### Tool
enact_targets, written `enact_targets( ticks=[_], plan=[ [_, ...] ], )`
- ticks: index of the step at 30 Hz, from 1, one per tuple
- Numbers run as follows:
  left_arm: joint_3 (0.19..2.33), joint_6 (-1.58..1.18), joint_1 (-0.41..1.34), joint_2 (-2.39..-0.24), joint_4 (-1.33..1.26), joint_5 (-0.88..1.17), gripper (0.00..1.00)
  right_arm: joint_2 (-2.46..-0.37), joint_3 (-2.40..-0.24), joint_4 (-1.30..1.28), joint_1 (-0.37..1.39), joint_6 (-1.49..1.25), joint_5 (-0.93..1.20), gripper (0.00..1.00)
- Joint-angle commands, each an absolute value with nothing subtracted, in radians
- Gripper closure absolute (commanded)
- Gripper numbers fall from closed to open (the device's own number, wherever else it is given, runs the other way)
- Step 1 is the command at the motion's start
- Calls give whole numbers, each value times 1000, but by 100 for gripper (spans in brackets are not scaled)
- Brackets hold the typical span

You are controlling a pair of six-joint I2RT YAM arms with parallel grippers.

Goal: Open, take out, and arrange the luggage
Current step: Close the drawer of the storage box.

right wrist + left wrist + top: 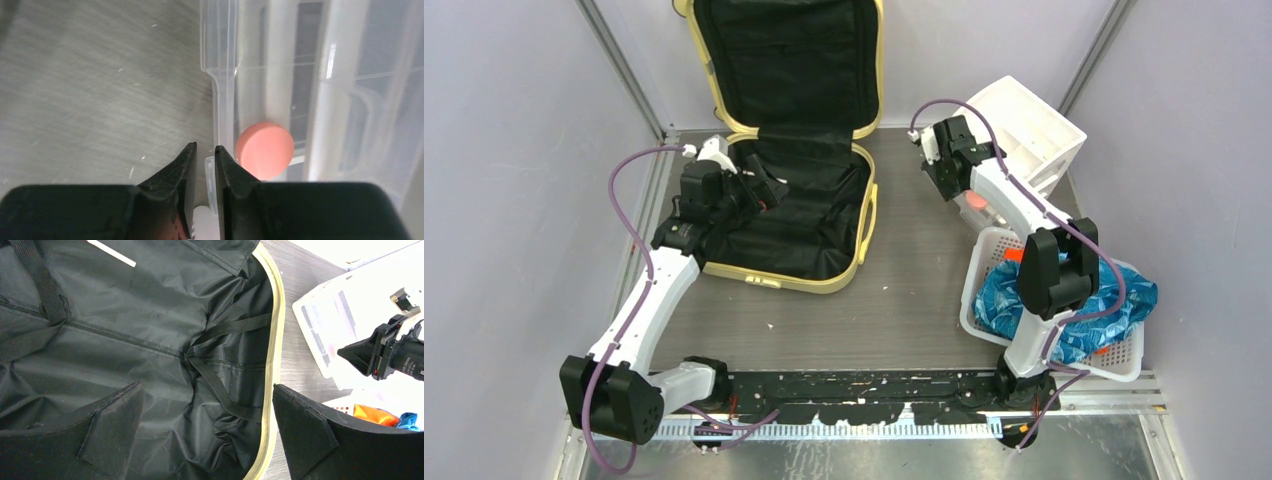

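The pale yellow luggage (867,210) lies open at the back left, its lid propped upright against the back wall. Its black lining (150,315) with elastic straps (235,326) shows a thin white stick lying inside. My left gripper (769,190) hovers over the lower half, nearer its left side, and is open and empty (206,386). My right gripper (959,192) is at the front of the white drawer bin (1024,130). Its jaws (205,146) are nearly closed on a thin clear plastic lip of a drawer (220,95). A pink disc (264,150) sits inside that drawer.
A white perforated basket (984,250) at the right holds a blue patterned bag (1114,295) and something orange (1014,255). Grey walls enclose the table on three sides. The drawer bin also shows in the left wrist view (330,325), with my right gripper's fingers (360,354) in front of it.
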State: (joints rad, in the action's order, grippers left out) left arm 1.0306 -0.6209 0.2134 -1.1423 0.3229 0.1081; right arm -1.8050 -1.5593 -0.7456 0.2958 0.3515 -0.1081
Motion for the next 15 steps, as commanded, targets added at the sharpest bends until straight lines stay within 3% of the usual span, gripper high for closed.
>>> enact_targets(
  ticks=[1, 4, 7, 10, 15],
  plan=[
    [1029, -622, 206, -1111, 291, 103, 0, -1813, -1550, -601, 308, 332, -371, 65],
    [1026, -628, 206, -1114, 282, 109, 0, -1817, -1548, -577, 308, 357, -421, 47],
    [1020, -644, 206, -1119, 264, 123, 0, -1826, -1549, -575, 306, 366, -432, 39],
    [1015, -655, 206, -1120, 250, 134, 0, -1842, -1553, -576, 303, 379, -448, 32],
    [1005, -663, 206, -1114, 226, 161, 0, -1835, -1599, -637, 289, 370, -394, 30]
  ],
)
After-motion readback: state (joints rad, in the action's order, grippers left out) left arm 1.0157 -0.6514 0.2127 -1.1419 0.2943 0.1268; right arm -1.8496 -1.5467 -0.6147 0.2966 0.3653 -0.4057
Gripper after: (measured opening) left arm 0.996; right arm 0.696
